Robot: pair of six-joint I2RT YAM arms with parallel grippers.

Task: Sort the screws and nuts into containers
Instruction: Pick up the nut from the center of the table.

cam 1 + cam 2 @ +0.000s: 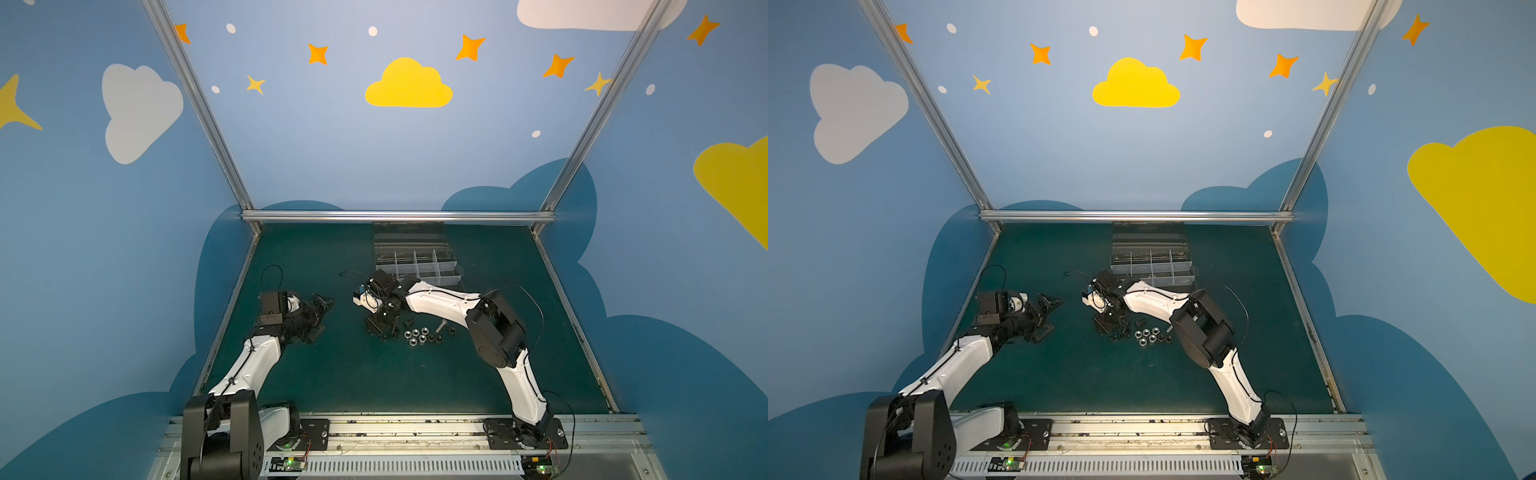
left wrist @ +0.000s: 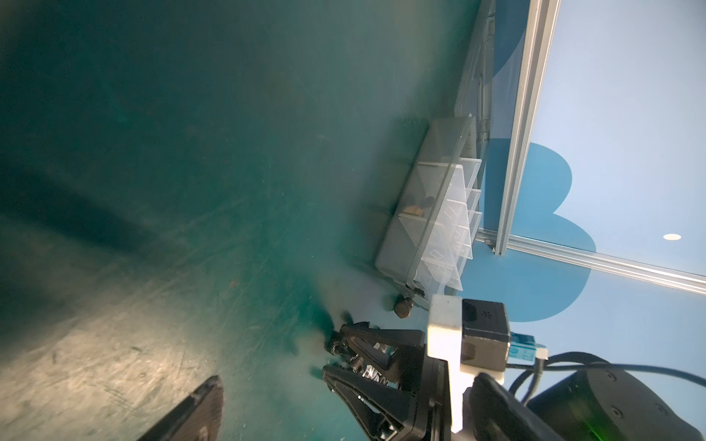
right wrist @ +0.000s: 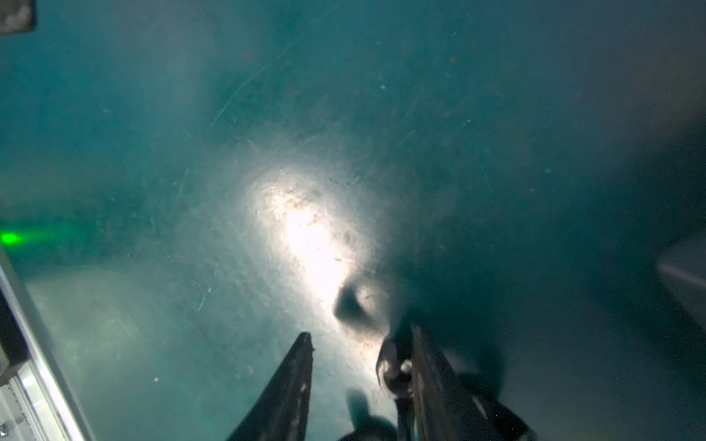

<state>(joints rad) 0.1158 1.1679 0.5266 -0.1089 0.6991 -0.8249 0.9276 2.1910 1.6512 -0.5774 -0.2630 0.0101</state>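
Nuts (image 1: pixel 417 336): clustered on table (image 1: pixel 332 374), unsorted.
Screws (image 1: pixel 409 322): strewn just behind them.
Right gripper (image 1: pixel 376 328): low at the pile's edge, jaws partly apart, nothing clamped.
Left gripper (image 1: pixel 326 316): spread wide, empty, aside.
Containers (image 1: pixel 434 262): farthest, lid open.
Risk: a screw could be flicked away if jaws are closed off-centre.

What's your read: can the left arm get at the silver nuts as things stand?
Probably not cleanly. The silver nuts lie on the far side of the right gripper, which is down beside them, toward the left gripper. Coming round over the table nearer the bases might work.
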